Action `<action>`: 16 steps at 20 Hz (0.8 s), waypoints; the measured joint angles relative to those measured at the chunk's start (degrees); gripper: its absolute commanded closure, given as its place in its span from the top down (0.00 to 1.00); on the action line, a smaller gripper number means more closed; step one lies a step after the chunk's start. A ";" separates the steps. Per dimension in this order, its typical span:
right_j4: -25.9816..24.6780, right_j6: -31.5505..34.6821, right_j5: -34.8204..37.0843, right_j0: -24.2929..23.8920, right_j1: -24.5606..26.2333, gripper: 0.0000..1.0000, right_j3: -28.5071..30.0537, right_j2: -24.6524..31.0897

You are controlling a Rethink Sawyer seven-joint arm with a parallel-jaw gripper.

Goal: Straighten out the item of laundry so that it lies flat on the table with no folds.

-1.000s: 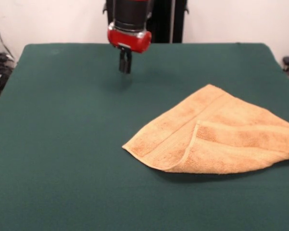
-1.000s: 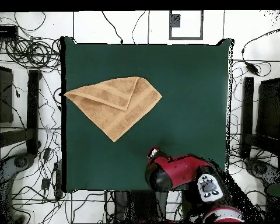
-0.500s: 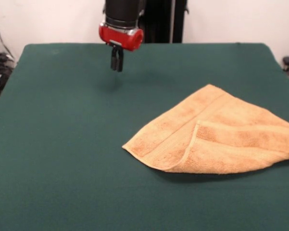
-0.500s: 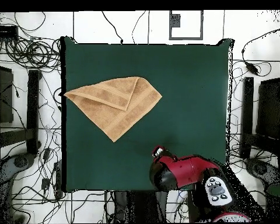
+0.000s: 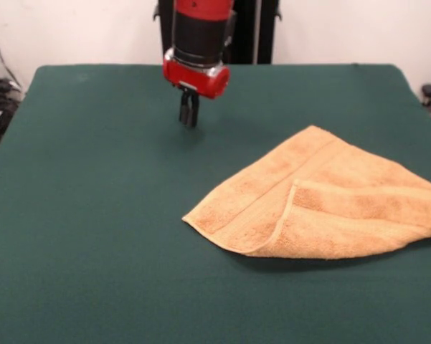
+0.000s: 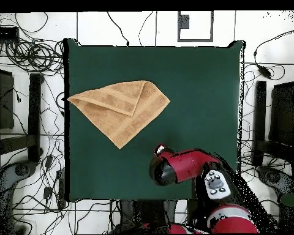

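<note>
Over bare green cloth at the far middle of the worktop (image 5: 93,215), my fingers (image 5: 188,111) hang pointing straight down from the red collar of the arm, pressed together with no gap that I can see and nothing between them. Their tips hover just clear of the cloth; I cannot tell whether they touch it. On the overhead view the arm's red and black body covers them, so only the wrist (image 6: 163,171) shows near the base-side edge.

My towel (image 5: 323,204) lies well apart from them, toward the right edge on the front view. It is not flat: one corner is folded over on top of the rest, leaving a roughly triangular shape with a doubled layer and a woven band running along the fold. From overhead it sits at the left side, one tip reaching the edge.
</note>
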 measured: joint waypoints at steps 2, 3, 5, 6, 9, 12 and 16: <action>0.47 0.00 0.40 0.55 0.68 0.00 -1.14 0.16; 0.79 0.00 0.57 0.86 1.10 0.00 -1.80 0.20; 1.54 0.00 0.79 1.67 2.23 0.00 -3.50 0.21; 1.99 0.00 1.20 2.08 2.81 0.00 -4.39 0.16; 3.01 0.00 3.77 2.82 2.94 0.00 -5.28 -0.03; 4.39 0.00 7.29 3.73 3.38 0.00 -6.83 -0.21; 6.08 0.00 12.71 5.90 4.41 0.00 -9.67 -1.17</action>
